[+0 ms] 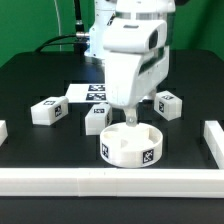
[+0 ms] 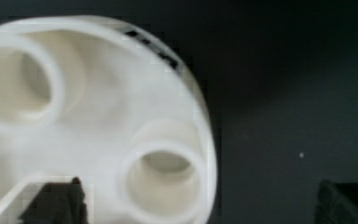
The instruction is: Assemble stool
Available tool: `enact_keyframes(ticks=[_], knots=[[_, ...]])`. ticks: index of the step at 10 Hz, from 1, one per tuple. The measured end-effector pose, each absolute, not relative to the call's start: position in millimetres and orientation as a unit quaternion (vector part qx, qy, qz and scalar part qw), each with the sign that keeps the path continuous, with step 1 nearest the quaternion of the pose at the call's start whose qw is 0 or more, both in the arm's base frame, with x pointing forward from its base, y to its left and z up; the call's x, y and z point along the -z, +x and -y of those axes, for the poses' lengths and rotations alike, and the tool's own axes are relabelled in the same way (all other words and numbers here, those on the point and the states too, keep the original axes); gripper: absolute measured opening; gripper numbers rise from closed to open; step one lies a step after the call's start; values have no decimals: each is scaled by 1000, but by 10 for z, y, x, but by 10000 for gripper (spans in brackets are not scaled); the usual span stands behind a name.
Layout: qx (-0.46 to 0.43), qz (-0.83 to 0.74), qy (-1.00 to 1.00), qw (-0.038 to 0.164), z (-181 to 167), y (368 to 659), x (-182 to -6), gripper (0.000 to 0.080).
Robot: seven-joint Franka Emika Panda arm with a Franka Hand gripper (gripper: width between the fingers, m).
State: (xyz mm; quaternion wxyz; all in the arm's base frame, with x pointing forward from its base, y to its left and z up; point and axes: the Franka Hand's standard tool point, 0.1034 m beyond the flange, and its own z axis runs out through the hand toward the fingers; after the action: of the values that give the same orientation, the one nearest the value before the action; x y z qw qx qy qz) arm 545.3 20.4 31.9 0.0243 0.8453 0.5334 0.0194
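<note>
Black tabletop [image 1: 25, 95]; white two-finger tool [image 1: 130, 112] fully open, gripping nothing.
Tool hangs right above white round plastic disc seat [image 1: 130, 146], front centre, sockets up; three white blocky tagged plastic legs [image 1: 47, 110] lie loose behind the seat, apart from each other.

Black table [image 1: 35, 150] spread wide, marker board [image 1: 88, 92] flat toward the back, tags up, long white front rail [image 1: 110, 182] along the near edge, short rail [image 1: 213, 140] on the exterior view's right, rail end [image 1: 2, 130] on its left, green backdrop [image 1: 30, 25] behind, dark cable [image 1: 62, 41] crossing it.
</note>
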Motion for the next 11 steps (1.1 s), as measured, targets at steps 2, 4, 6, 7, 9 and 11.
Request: enact_keyframes(ticks=[2, 4, 6, 7, 9, 11], knots=[[-20, -533, 846, 21, -213, 5438, -199, 650], [-17, -531, 847, 16, -198, 5401, -97, 650], [-17, -532, 847, 16, -211, 5402, -99, 608], [-18, -533, 846, 17, -222, 5408, -111, 608], [-19, -533, 846, 17, -228, 5414, -118, 321], [-18, -533, 846, 17, -228, 5412, -116, 321]])
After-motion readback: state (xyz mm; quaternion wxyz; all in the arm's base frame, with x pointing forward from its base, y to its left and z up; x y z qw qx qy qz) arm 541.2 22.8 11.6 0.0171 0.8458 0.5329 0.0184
